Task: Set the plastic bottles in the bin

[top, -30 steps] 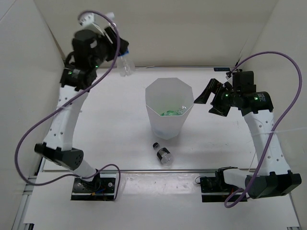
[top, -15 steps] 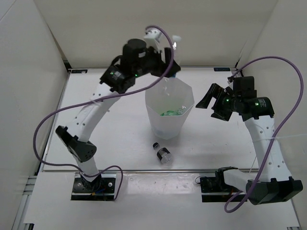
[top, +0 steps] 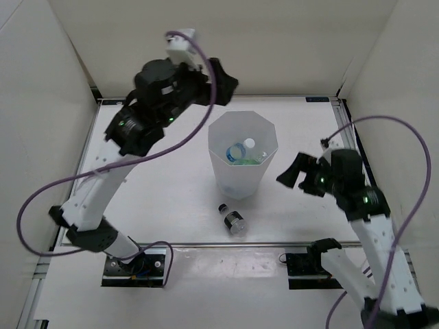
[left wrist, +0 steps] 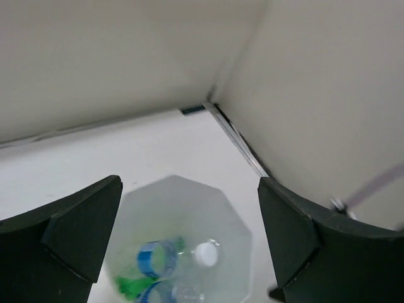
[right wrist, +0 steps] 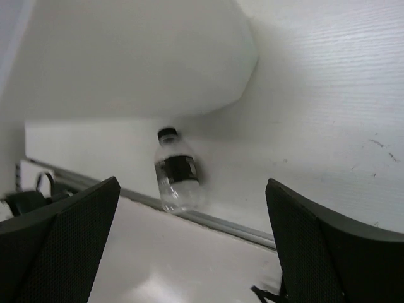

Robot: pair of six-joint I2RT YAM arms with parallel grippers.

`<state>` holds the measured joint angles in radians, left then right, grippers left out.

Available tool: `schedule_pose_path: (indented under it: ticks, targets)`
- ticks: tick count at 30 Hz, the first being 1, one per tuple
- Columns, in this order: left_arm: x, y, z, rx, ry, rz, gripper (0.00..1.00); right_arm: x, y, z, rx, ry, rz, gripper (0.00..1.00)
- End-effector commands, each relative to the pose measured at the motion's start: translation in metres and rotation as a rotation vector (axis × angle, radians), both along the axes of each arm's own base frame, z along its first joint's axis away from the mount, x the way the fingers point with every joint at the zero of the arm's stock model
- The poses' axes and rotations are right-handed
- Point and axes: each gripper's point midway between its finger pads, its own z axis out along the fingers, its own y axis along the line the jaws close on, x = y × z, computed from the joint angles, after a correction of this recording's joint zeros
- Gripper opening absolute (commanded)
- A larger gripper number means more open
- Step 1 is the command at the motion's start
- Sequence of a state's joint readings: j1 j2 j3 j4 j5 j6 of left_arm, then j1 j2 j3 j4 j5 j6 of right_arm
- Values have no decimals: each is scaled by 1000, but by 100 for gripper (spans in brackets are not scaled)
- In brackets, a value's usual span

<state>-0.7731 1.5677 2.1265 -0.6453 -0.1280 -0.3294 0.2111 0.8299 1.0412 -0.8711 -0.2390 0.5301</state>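
As left hand point(left wrist: 189, 237) gapes, bin point(top: 236, 184) sits below.

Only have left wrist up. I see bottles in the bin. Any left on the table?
Observer: One. The short dark-capped bottle lies on its side just in front of the bin, on the side nearest the arm bases.
Operator: Right gripper on it?
Observer: No. The right gripper is open and empty, right of the bin, apart from the bottle.
Operator: Does the right wrist camera see it?
Observer: Yes, ahead of the gripper, cap pointing at the bin.
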Motion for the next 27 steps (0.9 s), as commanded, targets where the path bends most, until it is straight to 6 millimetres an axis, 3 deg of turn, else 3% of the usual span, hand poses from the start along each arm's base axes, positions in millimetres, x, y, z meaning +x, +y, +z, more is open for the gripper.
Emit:
schedule_pose_path:
  ticks: [1,2,3,4,5,6,7,10,12,15,16,17,18,19,24,27]
  targets:
    - [11,95,17,-32,-40,318,100,-11,9,-2,-29,-274,111,100]
    - [12,114,-4,0,-3,381,100,-21,9,-3,-18,-335,130,100]
    - [13,128,-18,-7,41,434,100,-29,16,-30,-12,-302,174,100]
    - [18,154,-31,-11,81,523,100,-33,20,-37,11,-300,191,100]
    - [13,178,-59,24,159,611,100,-36,25,-37,41,-321,206,100]
    - [12,192,-72,-14,216,661,100,-41,33,-46,74,-288,232,100]
    - [13,215,-85,-10,252,718,100,-43,36,-66,67,-255,249,100]
    - [1,225,-126,19,373,681,100,-41,47,-84,51,-229,262,99]
    - [-4,232,-150,29,449,672,100,-41,59,-84,46,-250,288,99]
    - [-15,237,-154,9,470,679,100,-44,81,-90,26,-259,344,98]
    - [-17,238,-161,23,490,681,100,-46,87,-104,1,-222,354,98]
    - [-22,238,-160,19,490,672,100,-59,103,-103,6,-231,416,98]
    - [-26,238,-156,11,479,670,100,-52,102,-116,-76,-235,379,98]
    - [-30,240,-161,27,502,673,100,-64,114,-115,-94,-250,418,98]
    - [-48,242,-154,37,485,646,100,-68,119,-137,-217,-216,354,100]
    - [-61,246,-164,58,498,644,100,-68,125,-146,-225,-177,330,100]
